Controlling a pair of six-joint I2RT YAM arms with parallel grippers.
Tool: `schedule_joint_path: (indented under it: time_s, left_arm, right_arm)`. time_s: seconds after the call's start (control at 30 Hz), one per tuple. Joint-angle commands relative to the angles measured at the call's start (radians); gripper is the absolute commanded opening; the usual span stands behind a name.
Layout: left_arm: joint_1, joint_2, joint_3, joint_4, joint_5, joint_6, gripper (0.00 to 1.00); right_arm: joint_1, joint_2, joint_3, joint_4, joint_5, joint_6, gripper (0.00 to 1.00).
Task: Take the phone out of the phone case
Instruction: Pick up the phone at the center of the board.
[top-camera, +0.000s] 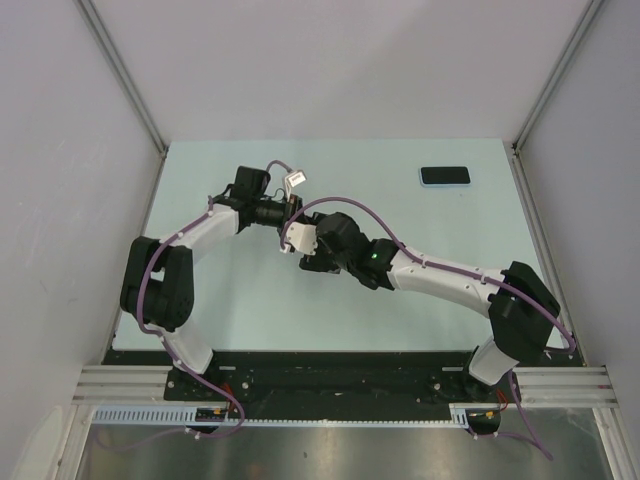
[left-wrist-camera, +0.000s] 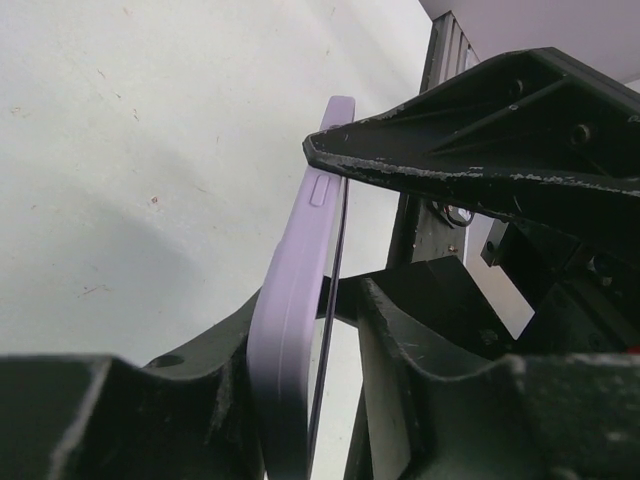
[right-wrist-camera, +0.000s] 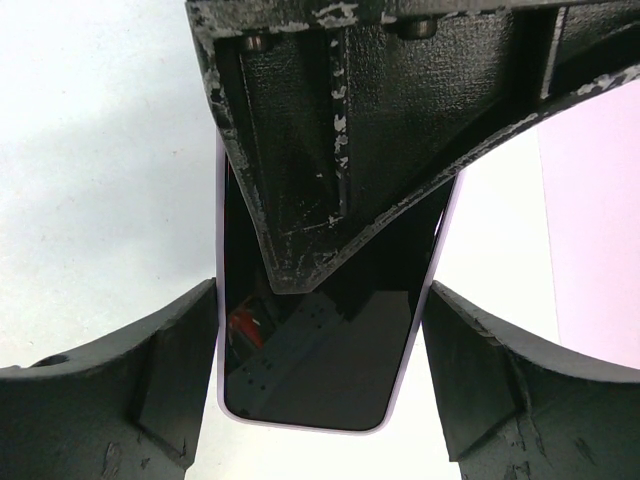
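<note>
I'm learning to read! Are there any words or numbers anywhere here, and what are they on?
No text can be read anywhere.
White tag: too small to read.
Held phone: screen dark, no writing.
Lilac case: no logo or words show.
Far phone: too small to tell.

No legible text or markings anywhere

The left gripper and right gripper crowd each other above the table. A blue phone lies far right, room around it.
</note>
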Motion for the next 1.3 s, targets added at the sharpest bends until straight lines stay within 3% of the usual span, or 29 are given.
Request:
schedule_joint_path:
  time_s: [0.0,0.37,0.5,0.57,0.7,0.73,0.83,0.93,1.27]
  left_arm:
    - [-0.010,-0.001,-0.003,-0.007,0.039,0.019,0.38]
    - [-0.014,0.008,-0.005,-0.021,0.031,0.031,0.20]
    - [-0.017,0.014,-0.002,-0.024,0.019,0.031,0.04]
    - [-0.019,0.017,0.001,-0.026,0.011,0.031,0.00]
    - [-0.019,0.022,0.001,-0.035,0.016,0.060,0.00]
    - [-0.019,0.022,0.000,-0.041,0.029,0.068,0.00]
    - [-0.019,0.025,0.001,-0.044,0.028,0.071,0.00]
    - [-0.019,0.023,0.001,-0.045,-0.018,0.072,0.00]
    - [-0.017,-0.006,-0.005,-0.046,-0.076,0.089,0.00]
  right_arm:
    - [0.005,-0.018,0.014,0.079,0.027,-0.027,0.00]
    - [0.007,-0.012,0.016,0.082,0.036,-0.043,0.00]
    - [0.005,-0.014,0.016,0.082,0.035,-0.043,0.00]
    - [0.005,-0.015,0.014,0.082,0.033,-0.046,0.03]
    - [0.007,-0.029,0.014,0.069,0.028,-0.056,0.25]
    - [0.005,-0.038,0.016,0.064,0.028,-0.061,0.43]
    - [0.005,-0.066,0.014,0.040,0.015,-0.067,0.80]
    - [0.004,-0.086,0.014,0.009,-0.010,-0.062,0.97]
    - [-0.019,-0.175,0.016,-0.091,-0.126,-0.026,1.00]
